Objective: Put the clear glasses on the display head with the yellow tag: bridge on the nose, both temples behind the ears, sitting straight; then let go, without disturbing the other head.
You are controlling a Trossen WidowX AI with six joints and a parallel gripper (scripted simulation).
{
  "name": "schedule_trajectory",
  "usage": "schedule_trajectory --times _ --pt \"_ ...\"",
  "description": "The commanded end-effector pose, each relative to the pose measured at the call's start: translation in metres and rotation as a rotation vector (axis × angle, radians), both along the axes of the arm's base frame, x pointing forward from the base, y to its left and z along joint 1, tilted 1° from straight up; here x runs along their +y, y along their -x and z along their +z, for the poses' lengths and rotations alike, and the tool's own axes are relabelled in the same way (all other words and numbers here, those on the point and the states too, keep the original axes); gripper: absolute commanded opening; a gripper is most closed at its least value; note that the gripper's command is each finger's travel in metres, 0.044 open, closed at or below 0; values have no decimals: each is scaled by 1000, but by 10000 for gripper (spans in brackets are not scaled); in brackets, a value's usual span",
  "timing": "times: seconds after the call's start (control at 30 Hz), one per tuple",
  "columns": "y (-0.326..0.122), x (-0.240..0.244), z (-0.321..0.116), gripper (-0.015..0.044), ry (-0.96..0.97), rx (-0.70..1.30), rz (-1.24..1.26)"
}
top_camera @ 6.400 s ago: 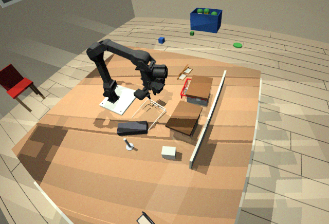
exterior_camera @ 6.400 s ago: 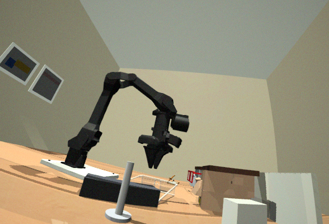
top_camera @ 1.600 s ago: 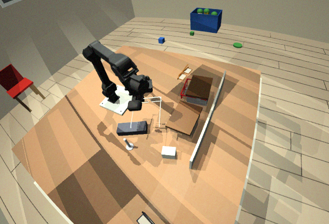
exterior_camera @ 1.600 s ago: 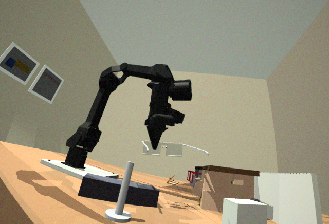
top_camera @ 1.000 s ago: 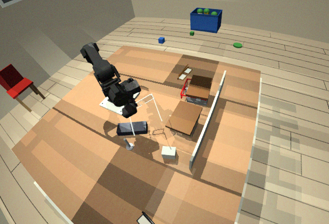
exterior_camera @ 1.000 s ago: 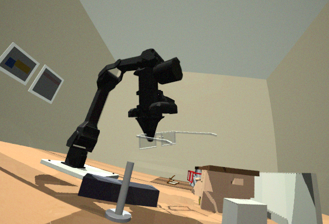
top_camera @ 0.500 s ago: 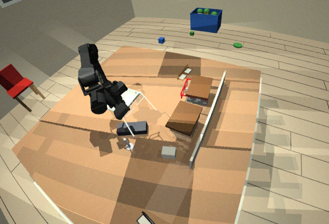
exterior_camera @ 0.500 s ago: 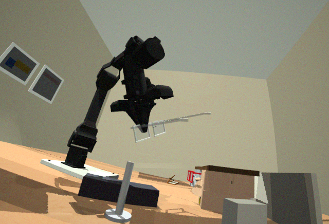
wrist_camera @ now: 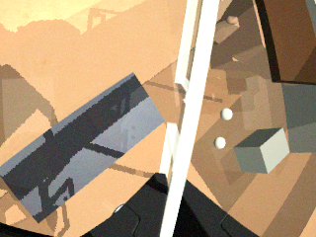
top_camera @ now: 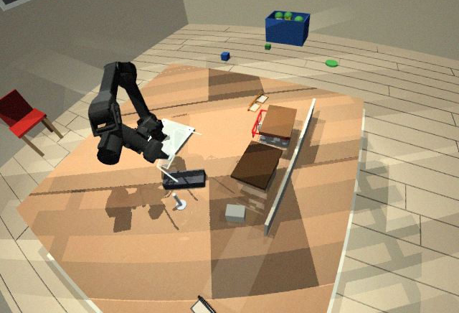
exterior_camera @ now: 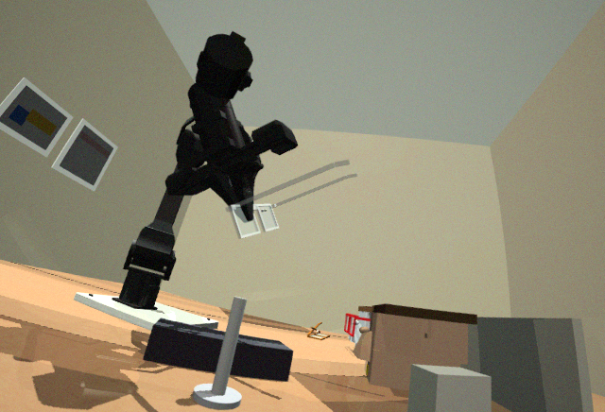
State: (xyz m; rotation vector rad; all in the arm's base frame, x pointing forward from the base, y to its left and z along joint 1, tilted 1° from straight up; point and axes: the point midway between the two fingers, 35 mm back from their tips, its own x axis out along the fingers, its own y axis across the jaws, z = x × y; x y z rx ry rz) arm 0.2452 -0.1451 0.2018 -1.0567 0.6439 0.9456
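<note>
Higher than the dark case [top_camera: 185, 178] [exterior_camera: 190, 344] [wrist_camera: 114, 133], my gripper [top_camera: 166, 156] [exterior_camera: 250, 216] [wrist_camera: 166, 184] is pinching the clear glasses [top_camera: 167, 174] [exterior_camera: 267, 216] [wrist_camera: 199, 74] by the front frame, presumably leaving both temples free for the ears. Its fingers are hiding the exact contact. Right of the case, the nearer head [top_camera: 257, 163] [exterior_camera: 415, 349] [wrist_camera: 296, 39] is showing a yellow sliver, probably the tag; its ears I'm not making out. Beyond it, the other head [top_camera: 277, 120] [exterior_camera: 364, 308] is wearing red glasses, mostly hidden in the exterior view.
</note>
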Motion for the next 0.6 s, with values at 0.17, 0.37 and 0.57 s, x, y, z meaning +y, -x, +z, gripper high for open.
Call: schedule_trajectory --times 0.17,0.37,0.57 --pt "16 -23 14 0 134 -176 132" --pt "28 -38 21 0 238 -274 211" --pt "40 -52 28 0 353 -362 284"
